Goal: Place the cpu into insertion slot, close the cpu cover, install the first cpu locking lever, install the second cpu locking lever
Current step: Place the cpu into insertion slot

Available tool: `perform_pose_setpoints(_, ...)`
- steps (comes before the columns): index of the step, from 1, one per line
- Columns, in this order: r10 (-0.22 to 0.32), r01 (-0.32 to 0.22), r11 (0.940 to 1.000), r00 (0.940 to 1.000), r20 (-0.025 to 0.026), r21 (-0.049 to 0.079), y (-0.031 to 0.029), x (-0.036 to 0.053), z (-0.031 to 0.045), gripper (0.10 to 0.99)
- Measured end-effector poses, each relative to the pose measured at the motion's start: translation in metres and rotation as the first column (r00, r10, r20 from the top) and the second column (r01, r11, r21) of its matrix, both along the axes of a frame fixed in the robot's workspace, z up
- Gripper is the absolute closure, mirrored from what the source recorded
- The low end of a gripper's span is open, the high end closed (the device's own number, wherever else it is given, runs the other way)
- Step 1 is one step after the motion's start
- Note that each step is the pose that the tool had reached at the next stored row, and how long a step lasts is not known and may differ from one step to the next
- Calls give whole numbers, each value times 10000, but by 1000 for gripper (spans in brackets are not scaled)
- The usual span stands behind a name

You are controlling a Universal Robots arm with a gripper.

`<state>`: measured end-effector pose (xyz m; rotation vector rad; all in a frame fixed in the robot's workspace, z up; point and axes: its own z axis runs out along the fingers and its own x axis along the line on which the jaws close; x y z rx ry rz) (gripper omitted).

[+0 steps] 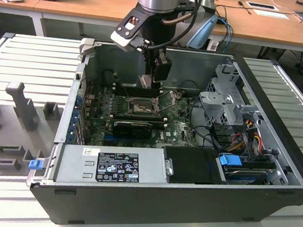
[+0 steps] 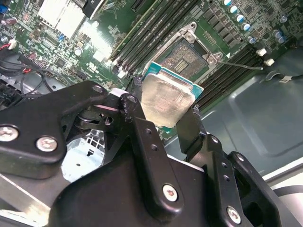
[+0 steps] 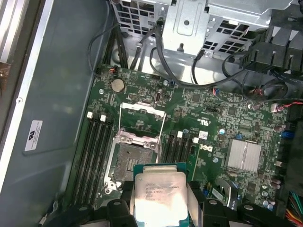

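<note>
Holding the cpu [image 3: 158, 196] metal-face-up, the jaws hang near the insertion slot [image 3: 129, 163].

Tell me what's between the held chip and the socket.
Nothing: in the second wrist view the chip, gripped by the claw, hangs clear of the open socket.

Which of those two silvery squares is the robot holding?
The smooth cpu, clamped in the end effector near the insertion slot; the ribbed heatsink sits fixed on the green board.
</note>
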<state>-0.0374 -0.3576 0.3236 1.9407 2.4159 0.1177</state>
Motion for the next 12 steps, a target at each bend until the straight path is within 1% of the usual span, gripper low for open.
perform_pose_setpoints(5, -299, 299, 9996, 9996, 1, 1, 0, 0, -35, 553)
perform_pose_setpoints(7, -783, 783, 9969, 9969, 0, 1, 0, 0, -101, 553)
perform_pose_setpoints(12, -1152, 1152, 9933, 9933, -1, 0, 0, 0, -145, 553)
